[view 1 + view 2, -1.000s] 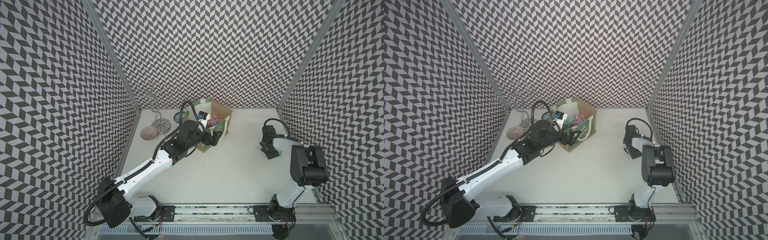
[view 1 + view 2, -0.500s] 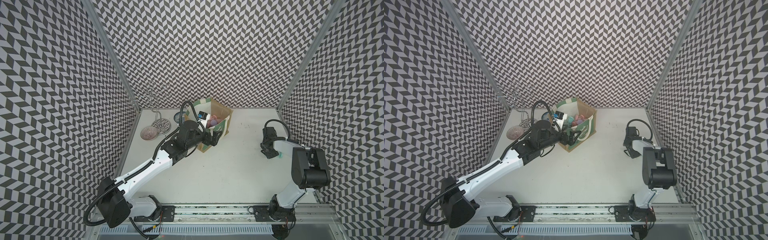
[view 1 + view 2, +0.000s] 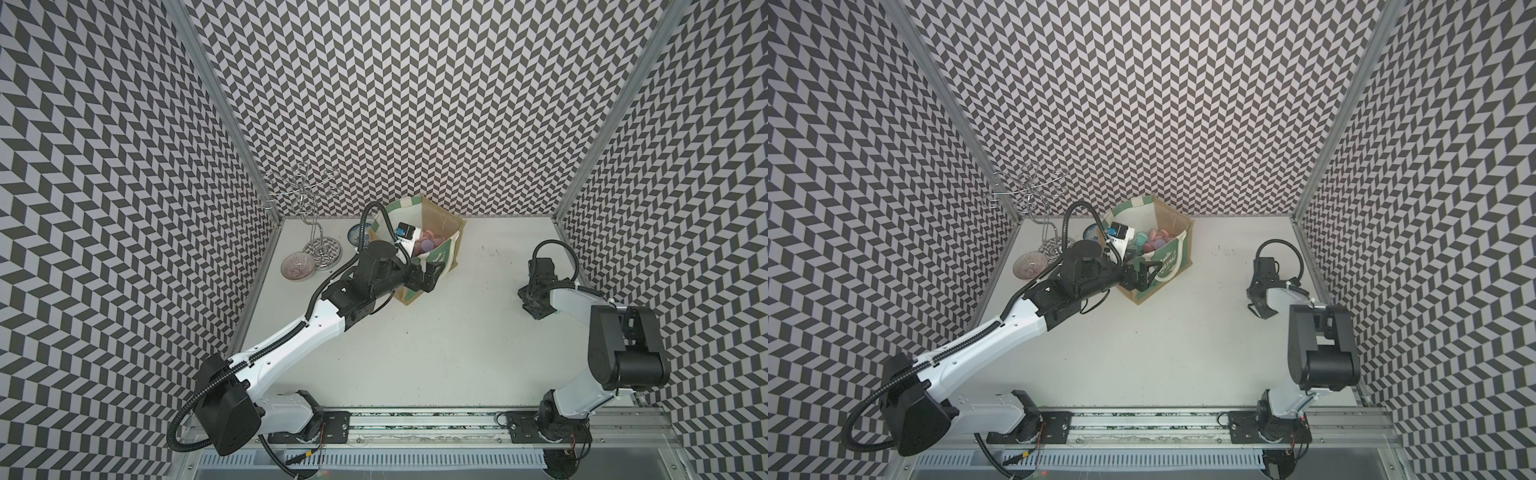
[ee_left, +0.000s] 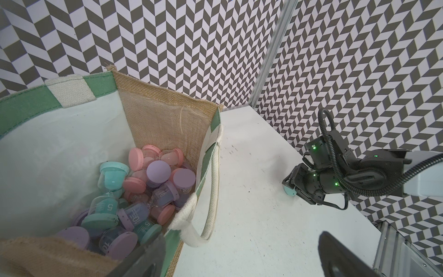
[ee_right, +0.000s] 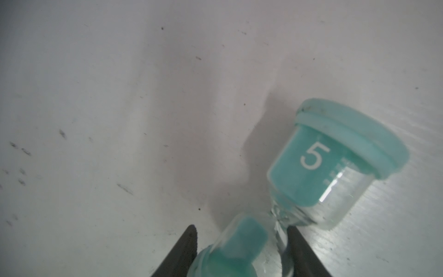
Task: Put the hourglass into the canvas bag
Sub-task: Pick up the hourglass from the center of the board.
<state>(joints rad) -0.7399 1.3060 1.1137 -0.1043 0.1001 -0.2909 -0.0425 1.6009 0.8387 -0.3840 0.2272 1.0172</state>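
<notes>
A teal hourglass marked 5 lies on the white table at the right. My right gripper is shut on its near bulb and neck, with a finger on each side. In both top views the right gripper is low on the table and covers it; a teal edge of the hourglass shows in the left wrist view. The canvas bag stands open at the back, with several hourglasses inside. My left gripper is open, astride the bag's front rim and rope handle.
A pink glass bowl, a wire stand and a blue patterned dish sit left of the bag. The right side wall runs close behind the right arm. Bare table lies between bag and right gripper.
The right gripper's fingers have closed in on the hourglass and the right arm has shifted slightly. The left arm and the bag have stayed put.
</notes>
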